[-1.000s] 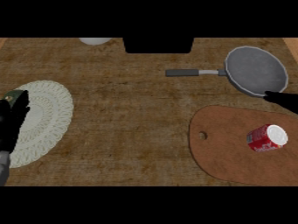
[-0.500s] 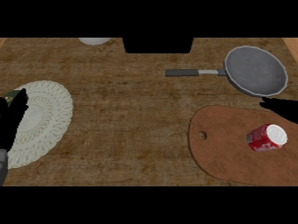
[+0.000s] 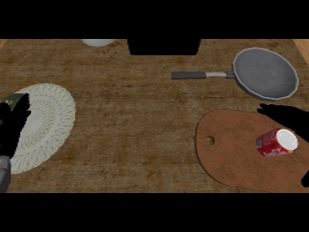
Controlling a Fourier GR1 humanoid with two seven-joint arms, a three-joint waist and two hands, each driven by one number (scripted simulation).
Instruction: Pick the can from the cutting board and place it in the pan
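As the reach for the can (image 3: 276, 142) is judged to be under way, the red can is seen standing upright on the cutting board (image 3: 234, 154), pale end up. The right hand (image 3: 297, 115) is held spread at the board's far right edge, fingers straight, near the can but apart from it. A cleaner grasp would likely be had if the fingers were brought across the can's rounded side, not its ends, since it may tip. The pan (image 3: 266, 73) is set beyond the board on the surface (image 3: 137, 113), handle pointing left. The left hand (image 3: 8, 127) is rested, fingers straight, over a pale round mat (image 3: 46, 118).
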